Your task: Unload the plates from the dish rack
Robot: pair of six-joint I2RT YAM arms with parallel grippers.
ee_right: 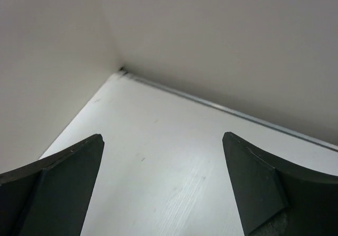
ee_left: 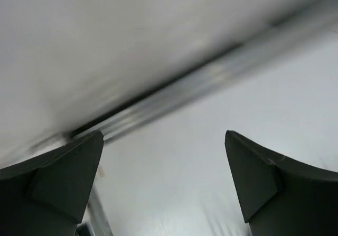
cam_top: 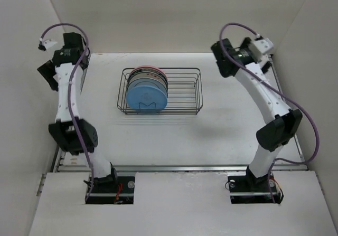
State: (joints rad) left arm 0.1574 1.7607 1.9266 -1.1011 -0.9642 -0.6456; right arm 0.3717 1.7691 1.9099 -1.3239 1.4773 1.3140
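The dark wire dish rack [cam_top: 182, 91] stands at the middle of the table. Several plates stand upright in its left part: a plain blue plate [cam_top: 146, 97] at the front, a pink plate [cam_top: 149, 67] at the back, and white ones between them showing only their rims. My left gripper [cam_top: 47, 72] is open and empty at the far left, well away from the rack; its wrist view [ee_left: 163, 135] is blurred and shows only table and wall. My right gripper [cam_top: 223, 60] is open and empty at the far right of the rack; its wrist view [ee_right: 162, 137] shows bare table.
White walls close in the table on the left, back and right. A metal strip [ee_left: 211, 77] runs along the foot of the wall. A wall corner [ee_right: 121, 69] shows ahead of the right gripper. The right part of the rack holds no plates.
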